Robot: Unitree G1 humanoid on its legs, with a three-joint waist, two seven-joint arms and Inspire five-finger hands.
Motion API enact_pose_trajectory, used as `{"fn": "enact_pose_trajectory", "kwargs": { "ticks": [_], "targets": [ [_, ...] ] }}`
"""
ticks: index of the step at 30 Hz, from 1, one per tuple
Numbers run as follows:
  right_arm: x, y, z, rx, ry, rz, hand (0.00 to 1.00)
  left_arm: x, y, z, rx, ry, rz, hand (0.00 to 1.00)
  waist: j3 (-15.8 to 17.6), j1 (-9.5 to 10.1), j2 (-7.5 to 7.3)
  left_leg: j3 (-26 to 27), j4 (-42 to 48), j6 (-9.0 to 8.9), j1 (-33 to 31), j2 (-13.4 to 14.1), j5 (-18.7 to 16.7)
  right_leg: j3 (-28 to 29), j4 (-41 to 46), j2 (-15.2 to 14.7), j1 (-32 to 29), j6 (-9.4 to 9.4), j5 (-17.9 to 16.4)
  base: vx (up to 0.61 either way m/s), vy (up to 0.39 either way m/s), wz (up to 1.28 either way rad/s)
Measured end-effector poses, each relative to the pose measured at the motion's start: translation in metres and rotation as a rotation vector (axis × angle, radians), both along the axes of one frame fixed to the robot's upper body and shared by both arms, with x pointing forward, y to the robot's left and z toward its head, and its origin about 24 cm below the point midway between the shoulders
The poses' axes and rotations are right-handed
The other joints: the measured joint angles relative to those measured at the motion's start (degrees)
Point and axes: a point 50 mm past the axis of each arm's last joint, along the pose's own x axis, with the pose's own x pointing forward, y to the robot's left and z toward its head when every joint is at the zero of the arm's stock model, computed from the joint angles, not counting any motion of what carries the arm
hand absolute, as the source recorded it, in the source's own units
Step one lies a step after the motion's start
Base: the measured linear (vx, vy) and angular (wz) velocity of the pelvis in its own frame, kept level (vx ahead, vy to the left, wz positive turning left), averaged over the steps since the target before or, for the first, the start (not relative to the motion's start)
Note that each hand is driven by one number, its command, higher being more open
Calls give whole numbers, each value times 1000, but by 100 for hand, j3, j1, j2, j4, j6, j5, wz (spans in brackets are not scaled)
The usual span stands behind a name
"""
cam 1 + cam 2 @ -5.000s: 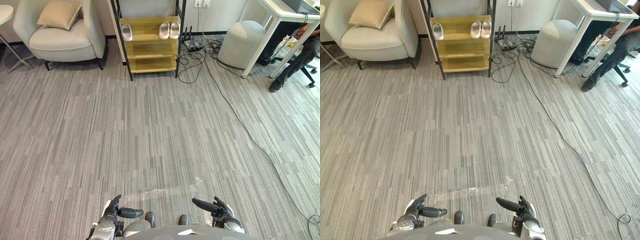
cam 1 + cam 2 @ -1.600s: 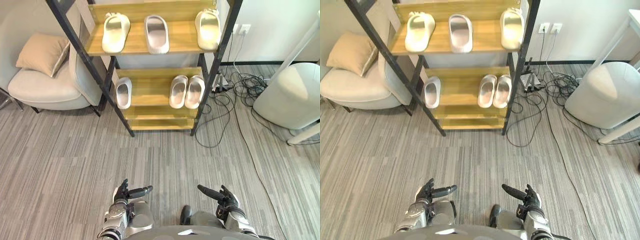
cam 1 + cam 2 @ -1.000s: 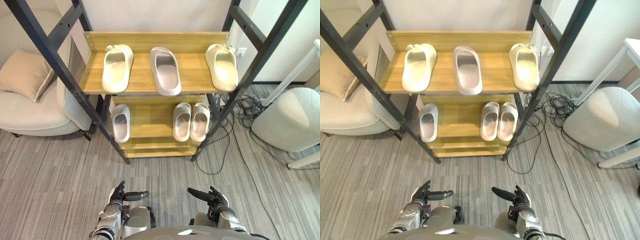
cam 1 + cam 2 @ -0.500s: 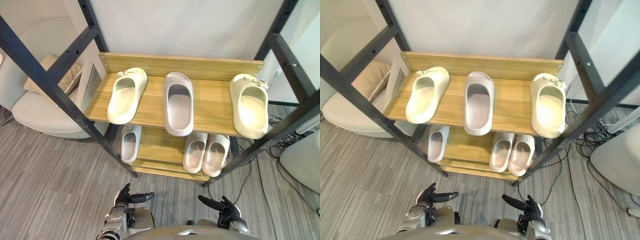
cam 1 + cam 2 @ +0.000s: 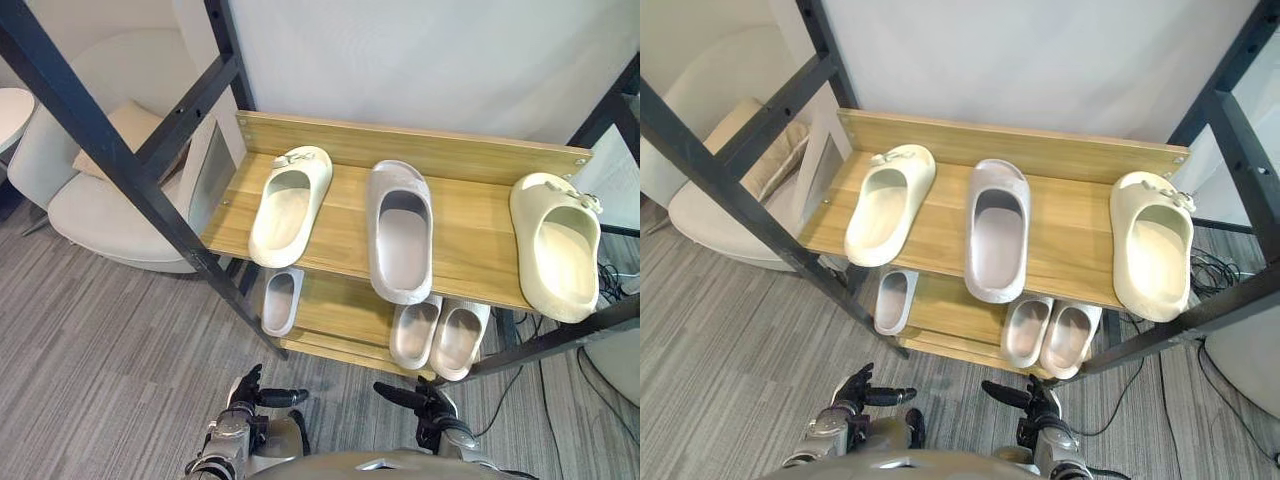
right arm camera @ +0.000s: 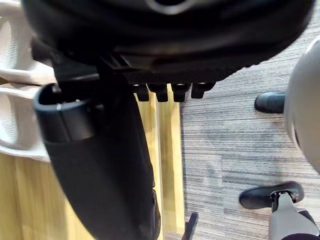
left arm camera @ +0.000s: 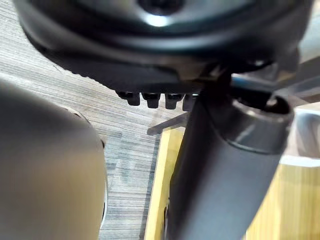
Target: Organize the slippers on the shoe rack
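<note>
I'm nearer the shoe rack (image 5: 470, 240) now; left hand (image 5: 243, 393) and right hand (image 5: 428, 403) hang open, empty. I'd lift the right cream slipper (image 5: 558, 248) beside the left cream slipper (image 5: 290, 205).

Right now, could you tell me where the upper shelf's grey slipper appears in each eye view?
Left eye view: grey slipper, right of centre on the upper shelf.
Right eye view: grey slipper, near the picture's centre.
Shared landmark: the cream slipper at the shelf's right end.
</note>
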Motion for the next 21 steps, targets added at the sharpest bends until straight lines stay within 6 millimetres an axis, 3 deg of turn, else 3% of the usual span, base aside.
{"fn": "enact_pose_trajectory", "kwargs": {
  "ticks": [6, 11, 14, 19, 21],
  "targets": [
    [-9, -3, -3, -36, 47, 109, 100, -1, 1, 0, 13, 6, -26, 100, -18, 1, -56, -34, -581, 63, 145, -130, 428, 7, -76, -43, -75, -34, 124, -94, 19, 2],
    [-3, 5, -2, -50, 39, 254, 100, -2, -1, -1, 17, 12, -45, 100, -25, 6, -51, -192, -1426, 157, 411, -322, 997, -72, -139, -127, -113, 35, 169, -130, 67, 15],
    [3, 11, 0, -57, 27, 334, 100, -2, 0, -1, 18, 13, -47, 100, -24, 15, -59, -237, -1586, 181, 477, -371, 1097, -64, -117, -153, -133, 63, 195, -99, 74, 4],
    [16, 42, 5, -57, -20, 625, 100, -1, 0, 0, 22, 4, -47, 100, -32, 75, -71, -330, -1586, 171, 475, -458, 1090, -28, -118, -212, -126, 71, 210, -43, 39, 5],
    [29, 82, 18, -10, -115, 865, 100, 1, -1, 1, 24, -11, -45, 100, -32, 207, -72, -412, -1584, 213, 451, -485, 1119, -61, -132, -219, -125, 72, 210, -8, 6, 8]
  ]
}}
